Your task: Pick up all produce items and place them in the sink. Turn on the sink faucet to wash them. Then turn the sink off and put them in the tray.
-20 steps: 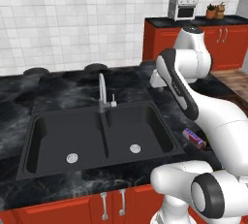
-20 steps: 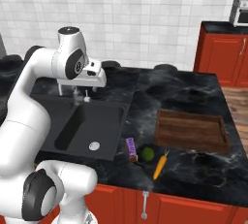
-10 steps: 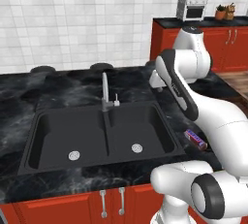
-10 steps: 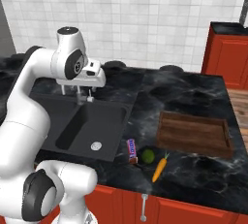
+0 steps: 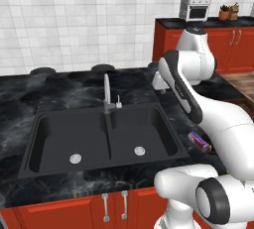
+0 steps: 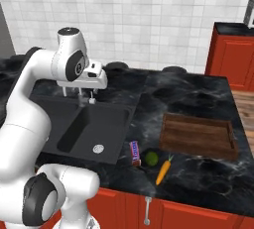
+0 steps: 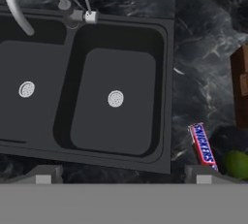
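The carrot (image 6: pixel 162 171) and the lime (image 6: pixel 151 158) lie side by side near the counter's front edge, right of the black sink (image 6: pixel 106 105). A green edge of the lime (image 7: pixel 237 164) also peeks in at the lower right of the hand view. My gripper (image 6: pixel 78 94) hangs open and empty high above the sink's right basin (image 7: pixel 115 68). In the hand view its fingertips (image 7: pixel 43 174) stand wide apart. From the left base, my gripper (image 5: pixel 161 90) is over the sink's back right corner. The faucet (image 5: pixel 106 91) rises behind the basin divider. The wooden tray (image 6: pixel 198 136) rests right of the produce.
A purple-red wrapped packet (image 6: pixel 134 152) lies between the sink and the lime, also visible as the packet (image 5: pixel 199 142) from the left. Stove burners (image 5: pixel 103 68) sit at the back of the counter. Red cabinets (image 5: pixel 233 47) with a toaster oven (image 5: pixel 195 8) stand to the right.
The background has shifted a little in both base views, so the camera has moved. The arm keeps its pose, and the produce, packet and tray lie as before.
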